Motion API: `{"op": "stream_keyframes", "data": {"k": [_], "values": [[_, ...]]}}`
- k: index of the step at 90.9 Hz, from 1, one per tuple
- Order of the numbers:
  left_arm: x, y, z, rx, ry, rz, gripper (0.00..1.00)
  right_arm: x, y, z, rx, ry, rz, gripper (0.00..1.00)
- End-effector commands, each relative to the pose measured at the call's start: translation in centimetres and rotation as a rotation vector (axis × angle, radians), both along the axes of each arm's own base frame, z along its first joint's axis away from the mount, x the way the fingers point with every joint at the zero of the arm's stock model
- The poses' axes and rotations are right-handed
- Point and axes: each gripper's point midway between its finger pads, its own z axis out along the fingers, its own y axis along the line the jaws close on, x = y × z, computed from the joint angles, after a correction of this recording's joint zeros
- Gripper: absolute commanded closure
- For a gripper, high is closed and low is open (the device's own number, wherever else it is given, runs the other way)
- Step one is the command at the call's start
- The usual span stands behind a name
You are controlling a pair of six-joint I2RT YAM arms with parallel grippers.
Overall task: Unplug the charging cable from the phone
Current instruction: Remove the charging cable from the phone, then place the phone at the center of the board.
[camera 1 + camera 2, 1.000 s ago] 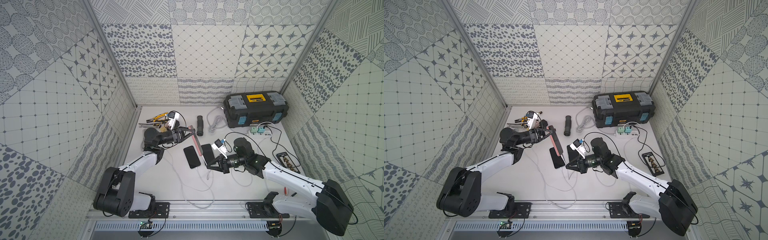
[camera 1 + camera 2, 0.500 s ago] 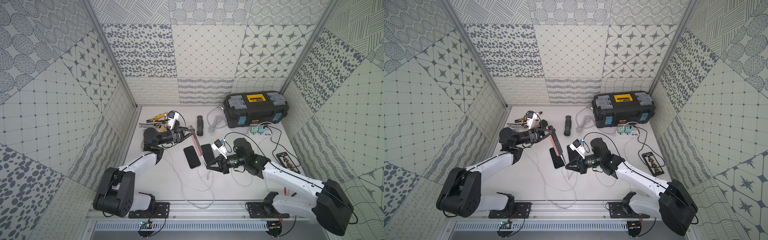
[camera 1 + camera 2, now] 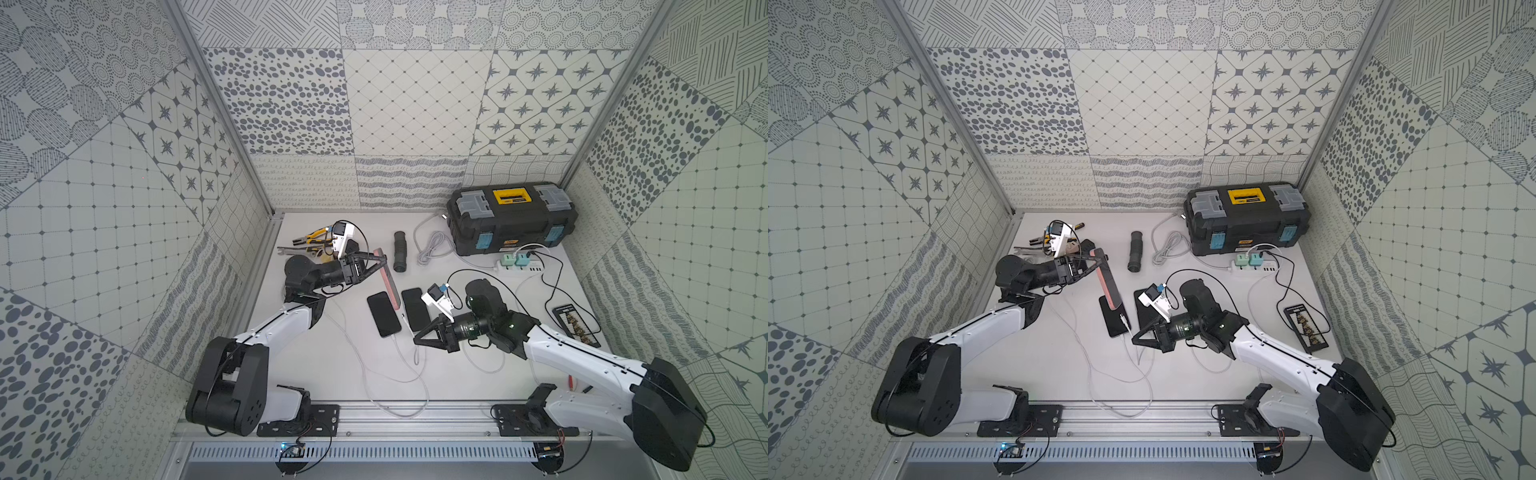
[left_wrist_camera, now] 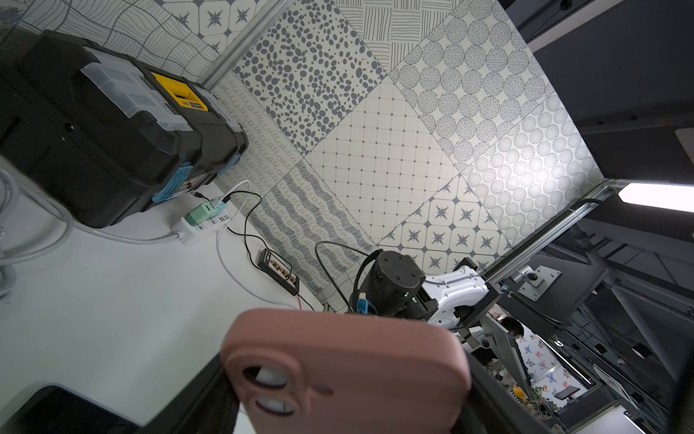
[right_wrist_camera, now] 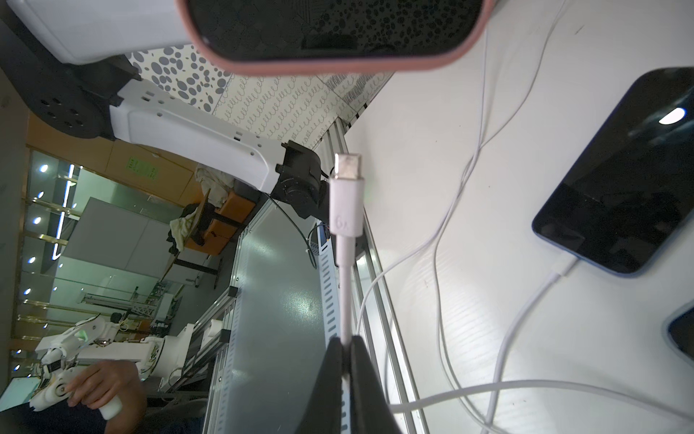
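Pinching shut, right gripper (image 5: 346, 340) holds charging cable (image 5: 344, 285) behind plug (image 5: 347, 169) | plug hangs clear of pink phone (image 5: 334, 34) | left gripper (image 3: 380, 261) clamps phone's end, raised, tilted | risk: end-only grip slips, phone drops onto black phone (image 3: 383, 313)

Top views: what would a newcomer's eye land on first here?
First, the pink-cased phone, held up tilted mid-scene by the left claw. Close by, the right claw pinches a white charging cable whose plug is out of the phone. A black toolbox with a yellow handle sits at the back right.
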Motion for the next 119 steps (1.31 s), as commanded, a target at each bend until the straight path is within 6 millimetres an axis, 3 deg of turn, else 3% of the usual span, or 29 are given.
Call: {"op": "stream_keyframes", "data": {"k": [1, 17, 32, 37, 69, 102, 119], "values": [[0.2, 0.7, 2.5, -0.029, -0.115, 0.058, 1.00, -0.6, 0.0, -0.1, 0.003, 0.014, 0.021, 1.00], [0.1, 0.7, 2.5, -0.029, -0.112, 0.058, 1.00, -0.3, 0.0, -0.1, -0.006, 0.013, 0.009, 1.00], [0.1, 0.7, 2.6, -0.030, -0.116, 0.058, 1.00, 0.1, 0.2, 0.0, -0.012, 0.007, -0.007, 0.52], [0.1, 0.7, 2.5, -0.031, -0.111, 0.056, 1.00, 0.2, 0.2, 0.4, -0.006, -0.001, -0.009, 0.41], [-0.2, 0.7, 2.4, -0.039, -0.097, 0.045, 1.00, 2.4, 1.0, 3.0, 0.026, -0.039, -0.042, 0.04], [-0.5, 0.3, 1.7, -0.034, -0.086, 0.033, 1.00, 4.7, 3.1, 6.1, 0.069, -0.075, -0.021, 0.03], [-0.5, 0.3, 1.8, -0.033, -0.090, 0.031, 1.00, 5.9, 4.2, 6.4, 0.068, -0.082, -0.018, 0.03]]}}
